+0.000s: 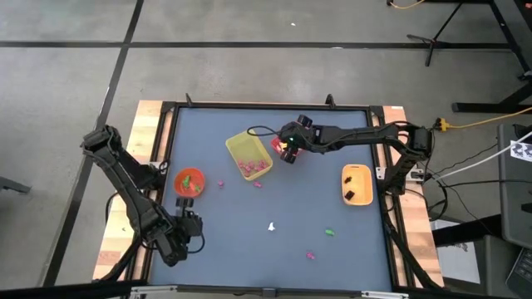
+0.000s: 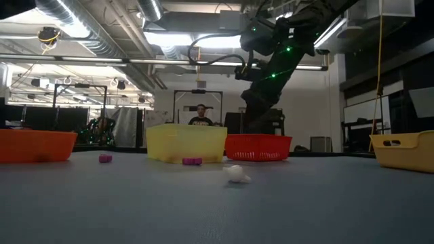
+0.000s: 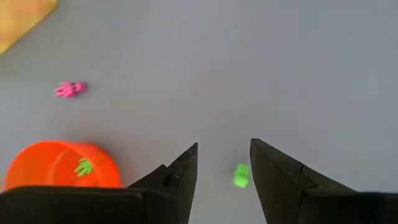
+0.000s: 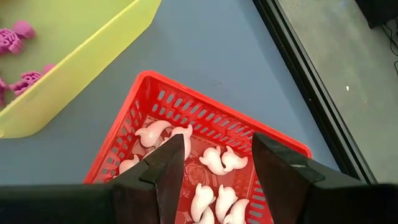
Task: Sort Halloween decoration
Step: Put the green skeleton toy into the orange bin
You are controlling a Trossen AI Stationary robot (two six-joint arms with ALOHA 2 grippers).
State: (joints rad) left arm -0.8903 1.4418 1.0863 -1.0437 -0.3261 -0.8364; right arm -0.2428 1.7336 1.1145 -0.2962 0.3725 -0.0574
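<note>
Small trinkets lie loose on the blue-grey mat: pink ones [image 1: 222,183] [image 1: 258,184] [image 1: 311,256], a white one [image 1: 271,225] and a green one [image 1: 330,233]. My right gripper [image 4: 217,152] hangs open over the red bin [image 4: 186,106], where several white trinkets [image 4: 214,158] lie on the bin's floor. Pink trinkets [image 4: 12,38] sit in the yellow bin [image 1: 249,154]. My left gripper [image 3: 224,155] is open near the table's near left corner, above the mat. A green trinket [image 3: 240,175] lies on the mat beyond its fingertips, and another green one [image 3: 83,166] is in the orange bowl [image 1: 189,181].
An orange tray [image 1: 357,183] holding dark pieces stands toward the table's right side. A raised black frame [image 1: 266,106] edges the mat. Bare mat stretches across the near middle, between the loose trinkets. In the low view a person [image 2: 201,116] shows far behind the table.
</note>
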